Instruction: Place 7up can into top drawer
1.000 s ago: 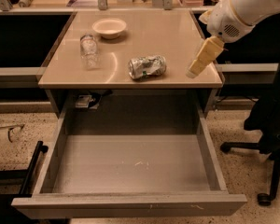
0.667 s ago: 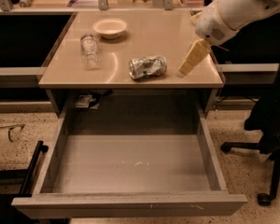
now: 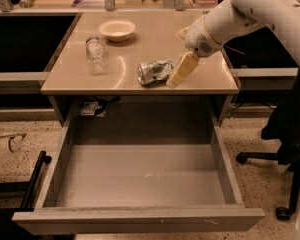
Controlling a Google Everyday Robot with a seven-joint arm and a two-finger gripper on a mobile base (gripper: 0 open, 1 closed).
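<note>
The 7up can (image 3: 154, 71), silver with green markings and dented, lies on its side on the beige tabletop (image 3: 135, 49) near the front edge. My gripper (image 3: 176, 79) hangs from the white arm at the upper right, its cream fingers (image 3: 183, 68) pointing down-left right beside the can's right end. The top drawer (image 3: 140, 176) is pulled wide open below the tabletop, with a bare grey scuffed floor.
A clear glass jar (image 3: 95, 54) stands on the left of the tabletop. A shallow white bowl (image 3: 117, 29) sits at the back. An office chair (image 3: 285, 149) stands to the right of the drawer. A dark rail (image 3: 32, 181) lies left of the drawer.
My arm and gripper have moved left across the tabletop, from near its right edge to right beside the can. The can, jar and bowl have not moved.
</note>
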